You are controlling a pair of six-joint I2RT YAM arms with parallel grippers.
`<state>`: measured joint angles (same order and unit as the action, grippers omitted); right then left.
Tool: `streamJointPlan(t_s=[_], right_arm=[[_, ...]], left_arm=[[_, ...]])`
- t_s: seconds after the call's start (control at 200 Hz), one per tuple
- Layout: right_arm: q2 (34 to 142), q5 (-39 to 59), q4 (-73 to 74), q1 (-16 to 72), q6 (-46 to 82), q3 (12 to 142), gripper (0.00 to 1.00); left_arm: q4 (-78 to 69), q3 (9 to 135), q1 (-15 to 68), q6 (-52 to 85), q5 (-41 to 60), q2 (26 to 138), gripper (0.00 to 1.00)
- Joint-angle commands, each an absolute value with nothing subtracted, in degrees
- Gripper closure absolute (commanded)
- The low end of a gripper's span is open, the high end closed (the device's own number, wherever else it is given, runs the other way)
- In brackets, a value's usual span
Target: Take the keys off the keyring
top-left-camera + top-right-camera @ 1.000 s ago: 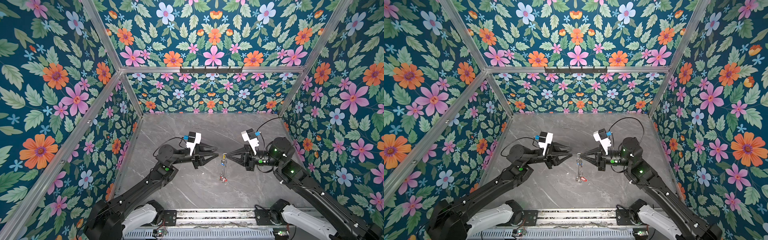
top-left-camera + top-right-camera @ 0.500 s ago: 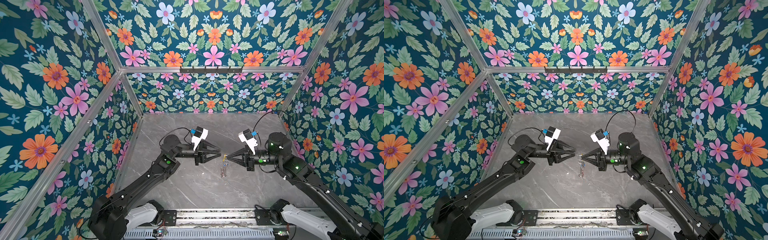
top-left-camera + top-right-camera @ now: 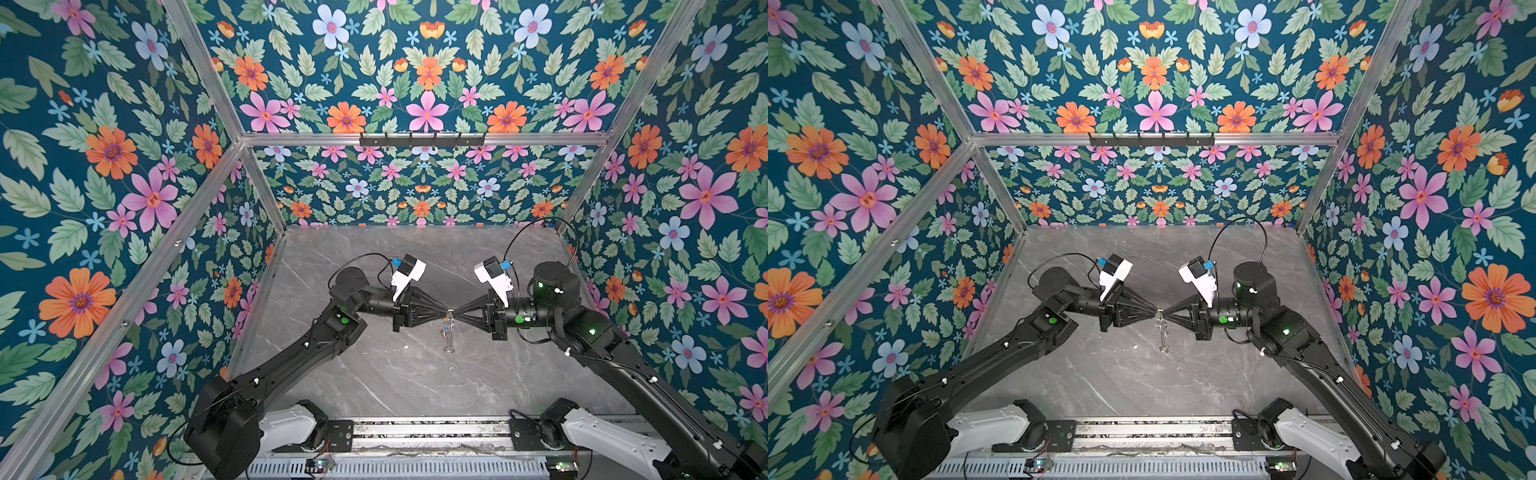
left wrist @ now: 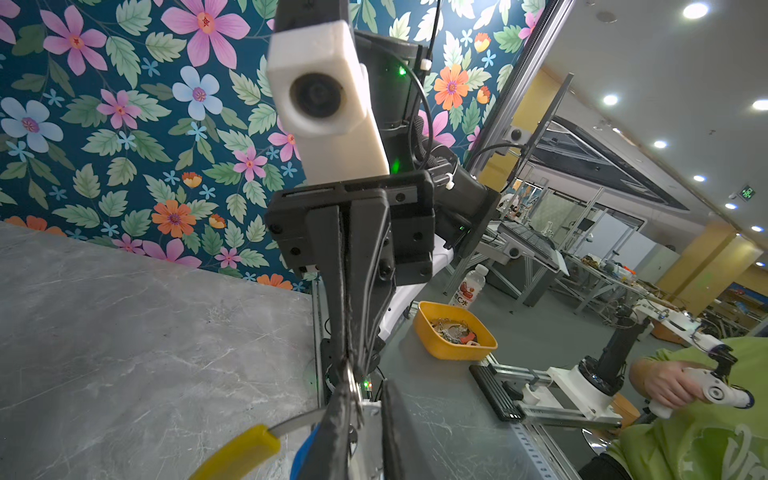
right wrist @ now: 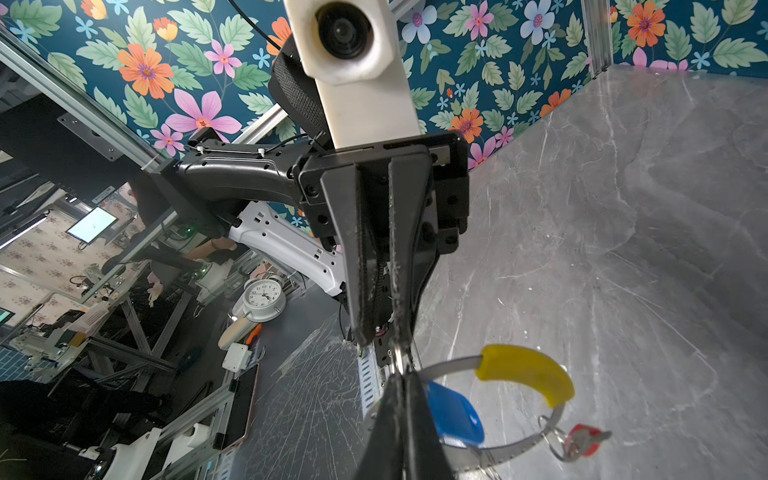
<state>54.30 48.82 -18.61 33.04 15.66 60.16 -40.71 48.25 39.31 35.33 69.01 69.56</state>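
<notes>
Leftmost, the left claw (image 3: 444,310) is held level over the grey marble tabletop (image 3: 374,374), tip to tip with the right claw (image 3: 455,311). In the left wrist view its jaws are seen narrowly parted, and a small silver split ring (image 4: 353,384) is laid against the inner face of one jaw; whether that ring is pinched cannot be told. Just beneath the meeting tips, the keyring (image 3: 448,332) (image 3: 1162,332) is seen edge-on in both top views, hung downward from the claws. In the right wrist view its grey hoop is shown curving away from the right claw, with the yellow segment (image 5: 525,374) on the side farther from that claw's tips. The blue-tagged key (image 5: 455,413), of which only the tag is shown, is found just beside the right claw's tips, inside the hoop. The red-tagged key (image 5: 582,440) is hung at the hoop's far edge, beyond the yellow segment. Rightmost, the right claw's jaws are pressed together on the keyring's rim, and the hoop is pinched there.
</notes>
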Motion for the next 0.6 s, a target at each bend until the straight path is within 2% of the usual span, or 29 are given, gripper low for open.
streamJointPlan(t_s=[0.0, 0.29, 0.575, 0.595], right_arm=[[54.32, 47.57, -17.84, 33.05, 14.24, 60.56, 1.00], [55.26, 47.18, -16.49, 33.13, 14.54, 60.78, 1.00], [53.96, 45.70, -13.89, 33.41, 15.52, 60.08, 1.00], [53.57, 45.26, -13.00, 33.40, 15.86, 59.65, 0.96]], left_arm=[[-43.51, 48.67, 39.52, 35.85, 70.67, 69.87, 0.83], [-43.63, 49.02, 40.59, 35.99, 70.64, 71.19, 0.87], [-43.79, 48.56, 40.59, 35.13, 67.73, 71.31, 1.00], [-43.99, 48.46, 40.60, 34.93, 67.26, 71.12, 1.00]])
